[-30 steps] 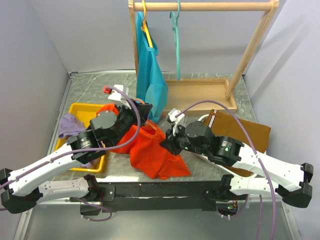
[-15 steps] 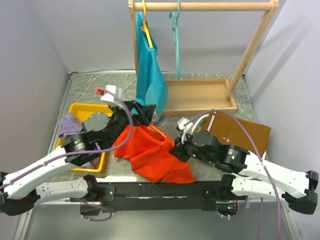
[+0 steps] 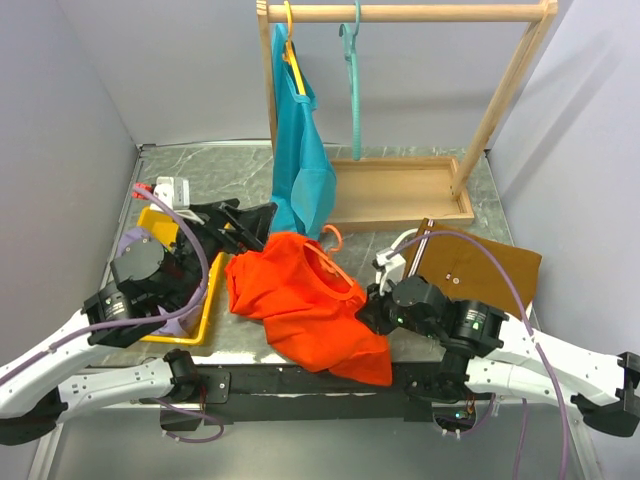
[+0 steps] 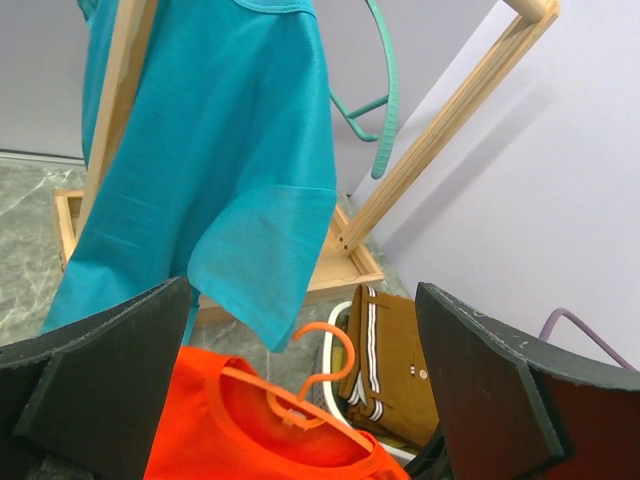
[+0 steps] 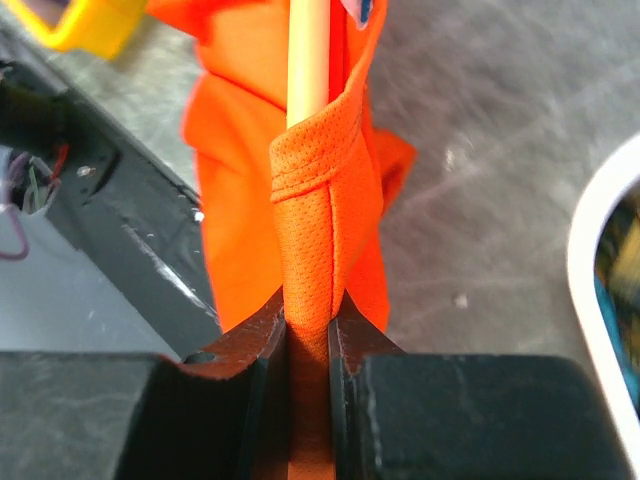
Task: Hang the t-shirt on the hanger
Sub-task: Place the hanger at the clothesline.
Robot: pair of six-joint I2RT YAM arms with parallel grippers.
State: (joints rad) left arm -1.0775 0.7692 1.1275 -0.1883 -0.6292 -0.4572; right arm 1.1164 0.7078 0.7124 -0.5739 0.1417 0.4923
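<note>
The orange-red t-shirt (image 3: 300, 305) hangs from my right gripper over the table's near middle. The orange hanger (image 3: 330, 238) sits inside its collar, with the curved hook sticking out toward the rack. In the left wrist view the hanger's hook (image 4: 335, 355) rises from the t-shirt's (image 4: 220, 430) neckline. My left gripper (image 3: 245, 225) stands wide open just left of the shirt, holding nothing. My right gripper (image 3: 370, 312) is shut on the shirt's right edge. Up close, its jaws (image 5: 308, 330) pinch a fold of the t-shirt (image 5: 330, 200) wrapped round the hanger's thin bar (image 5: 307, 50).
A teal t-shirt (image 3: 300, 160) and a teal hanger (image 3: 353, 80) hang from the wooden rack (image 3: 400, 12), whose base tray (image 3: 400, 190) sits behind. A yellow tray (image 3: 160, 222) with a lilac cloth (image 3: 133, 245) is on the left. A brown garment (image 3: 480, 265) lies right.
My left gripper let go of the t-shirt, opened wide and drew back to the left. My right gripper pulled the shirt's edge toward the near side, and the hanger's hook now shows at the collar.
</note>
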